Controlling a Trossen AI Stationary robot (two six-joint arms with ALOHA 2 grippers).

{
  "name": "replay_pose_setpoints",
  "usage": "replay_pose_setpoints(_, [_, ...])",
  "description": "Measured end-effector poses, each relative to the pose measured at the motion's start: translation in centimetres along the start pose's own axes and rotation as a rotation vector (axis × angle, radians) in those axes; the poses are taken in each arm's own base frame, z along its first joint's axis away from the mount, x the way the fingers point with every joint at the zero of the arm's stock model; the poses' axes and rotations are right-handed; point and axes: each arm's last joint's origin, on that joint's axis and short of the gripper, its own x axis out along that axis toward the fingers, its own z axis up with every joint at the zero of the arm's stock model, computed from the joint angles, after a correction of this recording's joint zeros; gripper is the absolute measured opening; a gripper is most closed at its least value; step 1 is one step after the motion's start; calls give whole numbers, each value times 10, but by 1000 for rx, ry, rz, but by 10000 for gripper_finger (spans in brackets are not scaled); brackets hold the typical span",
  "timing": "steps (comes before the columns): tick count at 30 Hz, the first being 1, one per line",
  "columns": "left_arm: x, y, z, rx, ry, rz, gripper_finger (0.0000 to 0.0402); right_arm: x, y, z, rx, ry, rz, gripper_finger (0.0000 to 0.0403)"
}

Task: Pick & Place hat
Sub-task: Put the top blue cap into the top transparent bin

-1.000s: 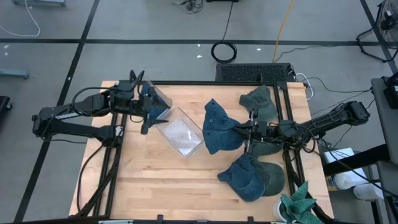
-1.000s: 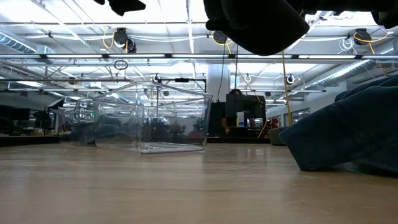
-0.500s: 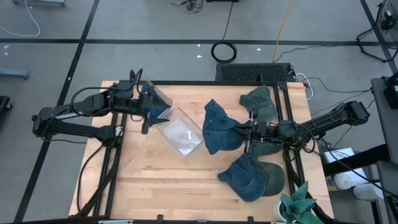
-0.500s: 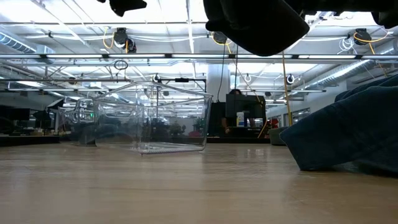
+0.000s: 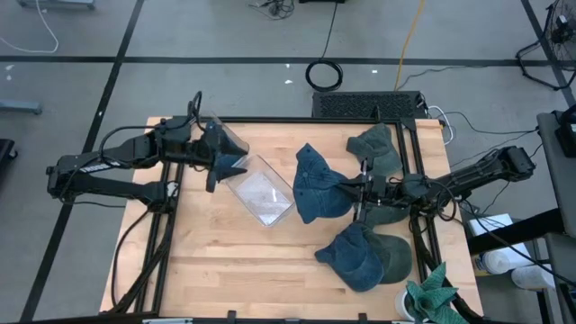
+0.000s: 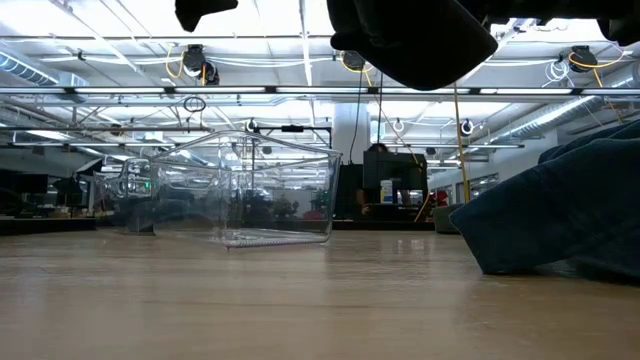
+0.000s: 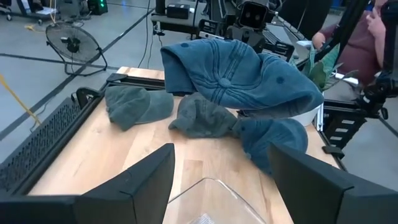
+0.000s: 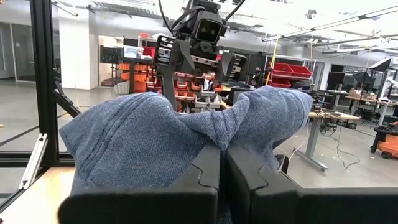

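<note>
My right gripper (image 5: 358,191) is shut on a blue hat (image 5: 315,184), held in the air over the table's middle. The low view shows this hat (image 6: 410,40) high above the board, and the left wrist view shows the same hat (image 7: 236,74) from the front. A clear plastic container (image 5: 261,193) sits flat on the table left of the hat. My left gripper (image 5: 216,162) hovers open over the container's far-left end; its fingers hang well above the container's rim (image 7: 214,186) without touching. My right gripper pinches a bunched fold of the blue hat's fabric (image 8: 217,127) between its two fingers (image 8: 202,180), at the hat's right edge. The fingers come in level from the table's right. The hat is lifted clear of the table and spreads out beyond the fingertips.
A dark green hat (image 5: 378,148) lies near the far right corner. A second blue hat (image 5: 355,256) and a green hat (image 5: 398,256) lie toward the near right. A green cloth (image 5: 432,301) sits past the near right corner. Bare wood (image 5: 216,261) lies near left.
My left gripper has shifted a little above the container's far-left end. The right gripper and the blue hat have kept still.
</note>
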Motion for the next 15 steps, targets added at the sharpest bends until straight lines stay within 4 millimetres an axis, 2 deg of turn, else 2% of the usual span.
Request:
replay_pose_setpoints(9, [1, 1, -1, 74, 10, 32, 269, 0, 0, 0, -1, 4, 1, 0])
replay_pose_setpoints(15, [24, -2, -12, 105, 87, -42, 269, 0, 0, 0, -2, -1, 0, 0])
